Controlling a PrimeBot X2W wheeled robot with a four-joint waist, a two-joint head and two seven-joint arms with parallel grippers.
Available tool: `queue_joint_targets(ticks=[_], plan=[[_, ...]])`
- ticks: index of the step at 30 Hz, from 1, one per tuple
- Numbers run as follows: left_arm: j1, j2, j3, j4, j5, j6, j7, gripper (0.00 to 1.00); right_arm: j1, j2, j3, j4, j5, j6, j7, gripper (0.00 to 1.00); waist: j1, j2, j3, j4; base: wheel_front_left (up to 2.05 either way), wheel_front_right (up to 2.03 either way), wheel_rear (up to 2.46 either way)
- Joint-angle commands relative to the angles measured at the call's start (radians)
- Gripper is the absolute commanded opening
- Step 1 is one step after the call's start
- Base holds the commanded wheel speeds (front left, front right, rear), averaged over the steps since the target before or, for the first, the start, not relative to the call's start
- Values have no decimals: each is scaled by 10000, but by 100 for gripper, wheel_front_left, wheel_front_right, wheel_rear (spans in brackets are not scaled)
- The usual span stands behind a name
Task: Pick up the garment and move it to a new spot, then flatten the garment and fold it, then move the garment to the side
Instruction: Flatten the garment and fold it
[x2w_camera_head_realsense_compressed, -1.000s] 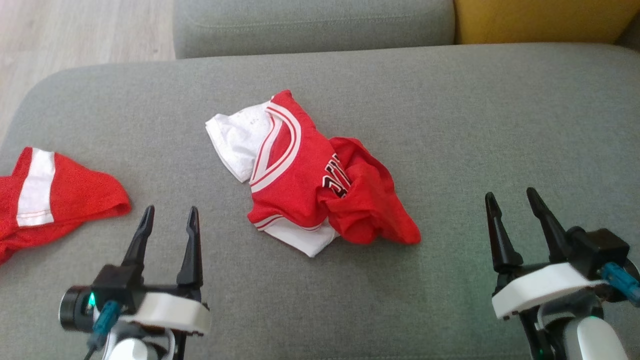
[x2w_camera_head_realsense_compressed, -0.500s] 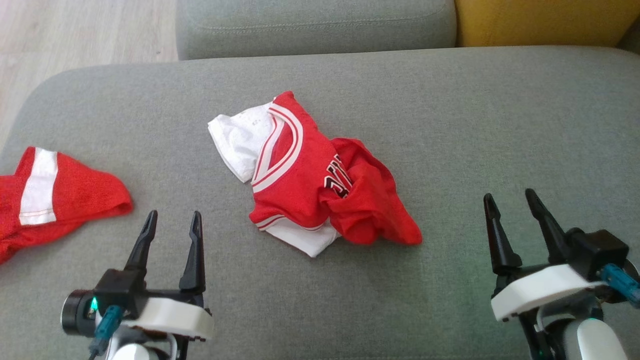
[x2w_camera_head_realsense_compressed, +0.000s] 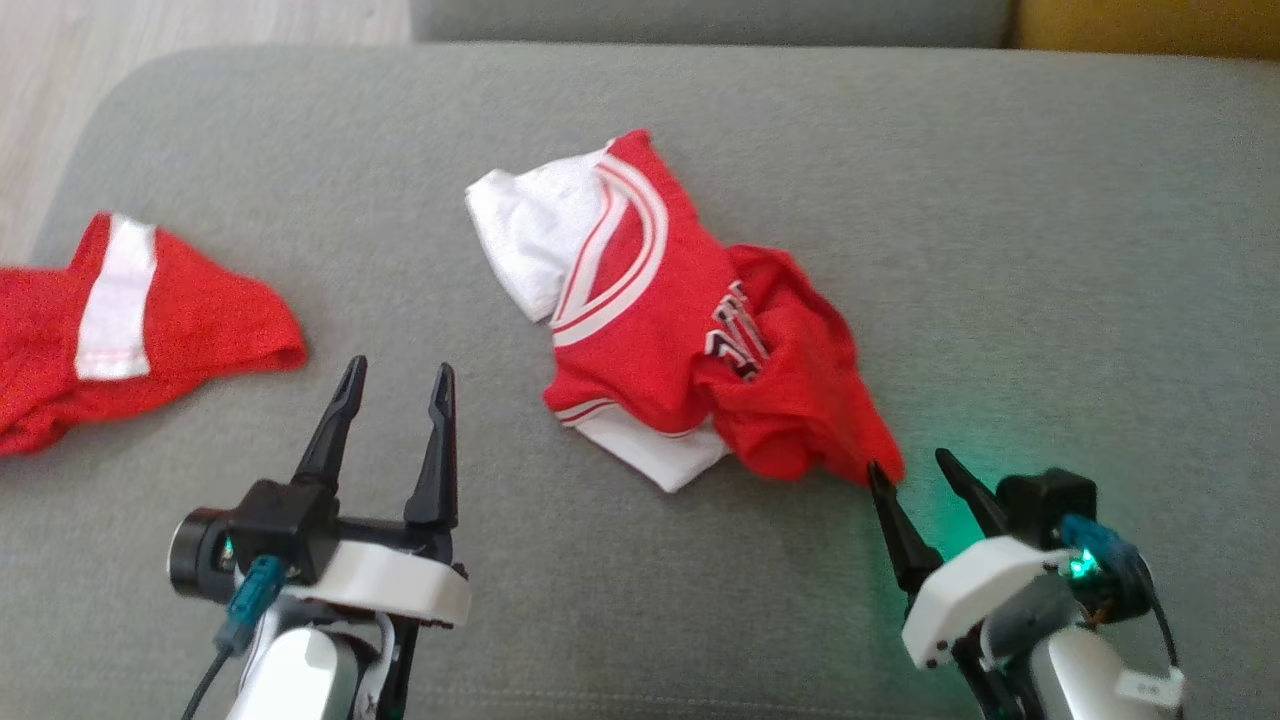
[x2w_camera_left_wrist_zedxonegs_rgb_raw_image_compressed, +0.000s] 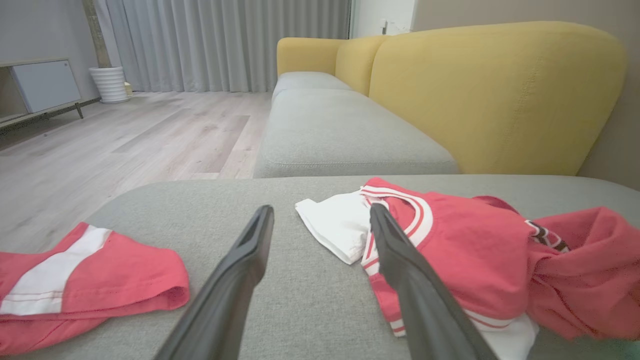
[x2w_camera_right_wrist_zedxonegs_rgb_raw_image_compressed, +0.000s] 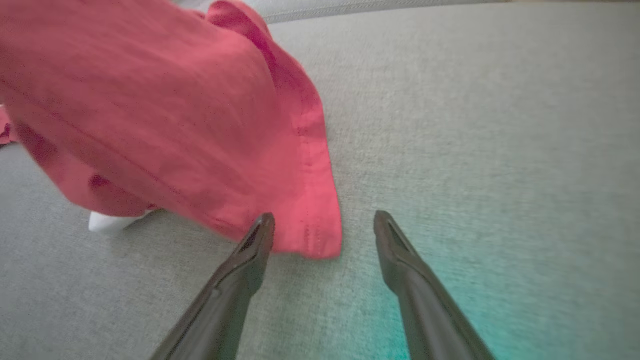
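1. Nearest us, at 7 o'clock in the head view, our left hand (x2w_camera_head_realsense_compressed: 400, 365) hovers over the grey sofa cushion (x2w_camera_head_realsense_compressed: 1000, 250), fingers spread wide and holding nothing.
2. At 5 o'clock our right hand (x2w_camera_head_realsense_compressed: 907, 462) is just as wide open and empty, its tips pointing toward 11 o'clock. A green glow lies on the cushion beside it.
3. Those tips sit right at the red hem corner of the garment (x2w_camera_head_realsense_compressed: 650, 320). In the right wrist view the corner lies just inside one finger (x2w_camera_right_wrist_zedxonegs_rgb_raw_image_compressed: 235, 280), and we cannot tell whether they touch.
4. The garment, a red-and-white jersey, lies crumpled mid-cushion, with its white part toward 11 o'clock.
5. At 9 o'clock, well apart, lies a second red cloth (x2w_camera_head_realsense_compressed: 200, 330) with a white stripe.
6. Farthest, toward 12 o'clock, are another grey seat (x2w_camera_left_wrist_zedxonegs_rgb_raw_image_compressed: 340, 135), a yellow backrest (x2w_camera_left_wrist_zedxonegs_rgb_raw_image_compressed: 495, 95) and the wooden floor (x2w_camera_left_wrist_zedxonegs_rgb_raw_image_compressed: 125, 150).
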Motion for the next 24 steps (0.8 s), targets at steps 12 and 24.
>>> queue_joint_targets(ticks=[12, 24], plan=[[-649, 6, 505, -73, 10, -8, -198, 100, -1403, -47, 154, 2075, 417, 75, -164, 0, 0, 0, 546, 407, 0, 0, 0], [-560, -44, 711, -246, 13, -17, -208, 100, -2390, -202, -2331, -552, -597, 75, -265, 0, 0, 0, 453, -327, 0, 0, 0]])
